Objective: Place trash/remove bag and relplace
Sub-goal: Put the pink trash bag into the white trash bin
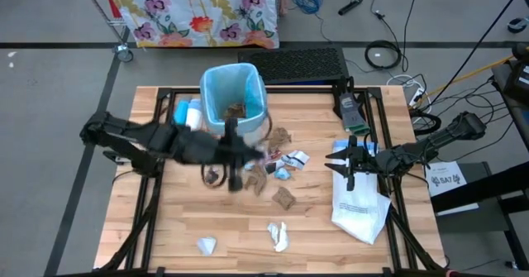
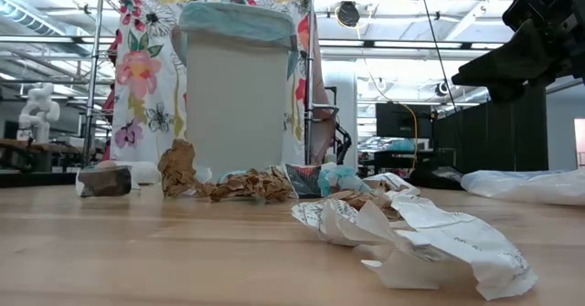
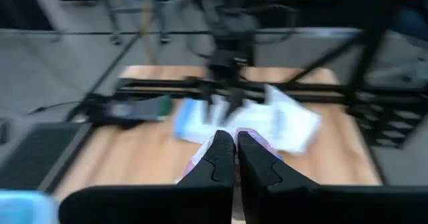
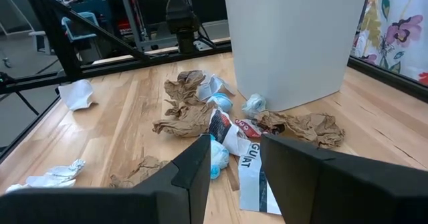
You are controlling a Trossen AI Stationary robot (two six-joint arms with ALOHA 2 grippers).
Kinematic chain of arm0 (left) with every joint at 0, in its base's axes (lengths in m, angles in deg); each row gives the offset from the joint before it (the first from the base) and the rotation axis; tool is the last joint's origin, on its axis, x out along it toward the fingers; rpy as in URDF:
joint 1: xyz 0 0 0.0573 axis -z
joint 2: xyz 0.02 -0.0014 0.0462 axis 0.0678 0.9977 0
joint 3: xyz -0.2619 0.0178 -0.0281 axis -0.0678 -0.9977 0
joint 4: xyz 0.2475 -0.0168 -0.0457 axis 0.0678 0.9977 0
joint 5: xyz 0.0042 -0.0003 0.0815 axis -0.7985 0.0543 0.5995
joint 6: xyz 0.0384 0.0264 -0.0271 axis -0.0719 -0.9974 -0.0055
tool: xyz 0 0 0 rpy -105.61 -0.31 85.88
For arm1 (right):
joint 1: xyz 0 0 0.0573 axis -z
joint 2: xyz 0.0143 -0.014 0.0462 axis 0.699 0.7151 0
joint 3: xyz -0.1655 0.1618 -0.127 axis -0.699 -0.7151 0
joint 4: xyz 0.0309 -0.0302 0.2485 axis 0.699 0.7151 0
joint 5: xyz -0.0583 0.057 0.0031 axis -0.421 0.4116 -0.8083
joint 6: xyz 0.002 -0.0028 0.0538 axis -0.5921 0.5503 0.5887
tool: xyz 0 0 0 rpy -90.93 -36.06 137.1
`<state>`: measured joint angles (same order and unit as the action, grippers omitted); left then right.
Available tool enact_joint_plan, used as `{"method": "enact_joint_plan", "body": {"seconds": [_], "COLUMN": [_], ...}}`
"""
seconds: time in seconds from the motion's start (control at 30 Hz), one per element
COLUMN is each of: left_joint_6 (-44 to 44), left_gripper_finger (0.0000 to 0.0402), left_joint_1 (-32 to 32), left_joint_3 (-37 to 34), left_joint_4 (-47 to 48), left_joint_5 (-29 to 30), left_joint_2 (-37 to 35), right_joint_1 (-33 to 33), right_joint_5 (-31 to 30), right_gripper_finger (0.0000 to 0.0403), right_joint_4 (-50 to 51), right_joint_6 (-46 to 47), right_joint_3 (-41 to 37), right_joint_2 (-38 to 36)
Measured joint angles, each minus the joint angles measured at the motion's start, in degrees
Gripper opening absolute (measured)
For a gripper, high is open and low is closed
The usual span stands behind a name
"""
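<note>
High view: the trash (image 1: 277, 168) lies scattered mid-table, with 2 white scraps near the front edge; some already sits in the lined bin (image 1: 234, 95) at the back edge. The left gripper (image 1: 234, 153) hangs over the pile.

Low view: the crumpled paper looks light and springy; pinch a raised fold.

Left wrist view: fingers pressed together, maybe on a pinkish scrap.

Right wrist view: the right gripper (image 4: 234, 158) is half open, empty, above the white bag (image 1: 359, 196).
</note>
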<state>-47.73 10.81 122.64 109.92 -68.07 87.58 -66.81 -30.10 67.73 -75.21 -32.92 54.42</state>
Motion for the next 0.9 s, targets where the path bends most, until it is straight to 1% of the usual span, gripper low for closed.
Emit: {"method": "enact_joint_plan", "body": {"seconds": [0.07,0.2,0.33,0.43,0.57,0.67,0.8,0.9], "left_joint_6": [-2.12,-6.81,-9.51,-10.97,-11.46,-12.76,-14.31,-14.26], "left_gripper_finger": [0.0003,0.0003,0.0003,0.0003,0.0003,0.0003,0.0003,0.0020], "left_joint_1": [-3.25,-9.44,-16.00,-21.70,-29.64,-34.90,-40.89,-43.94], "left_joint_3": [1.34,3.12,3.25,3.25,3.14,3.17,2.24,1.79], "left_joint_4": [1.61,1.37,1.94,4.58,7.56,7.03,8.18,11.02], "left_joint_5": [-0.48,-3.87,-6.39,-8.51,-12.80,-15.55,-21.36,-23.91], "left_joint_2": [0.06,-0.03,0.06,0.04,-1.54,-4.06,-6.18,-6.65], "right_joint_1": [0.00,0.00,0.00,0.00,0.00,0.00,0.00,0.00], "right_joint_5": [0.02,0.01,0.01,0.00,0.00,0.01,0.00,0.02], "right_gripper_finger": [0.0123,0.0123,0.0123,0.0123,0.0123,0.0123,0.0123,0.0123], "right_joint_4": [-0.02,0.00,0.00,-0.02,0.00,0.01,-0.02,-0.02], "right_joint_6": [0.01,-0.01,0.01,0.01,0.01,0.01,0.01,0.01], "right_joint_3": [0.00,0.00,0.00,0.00,0.00,0.00,0.00,0.00], "right_joint_2": [0.01,0.01,0.01,0.01,-0.01,0.00,0.01,0.01]}}
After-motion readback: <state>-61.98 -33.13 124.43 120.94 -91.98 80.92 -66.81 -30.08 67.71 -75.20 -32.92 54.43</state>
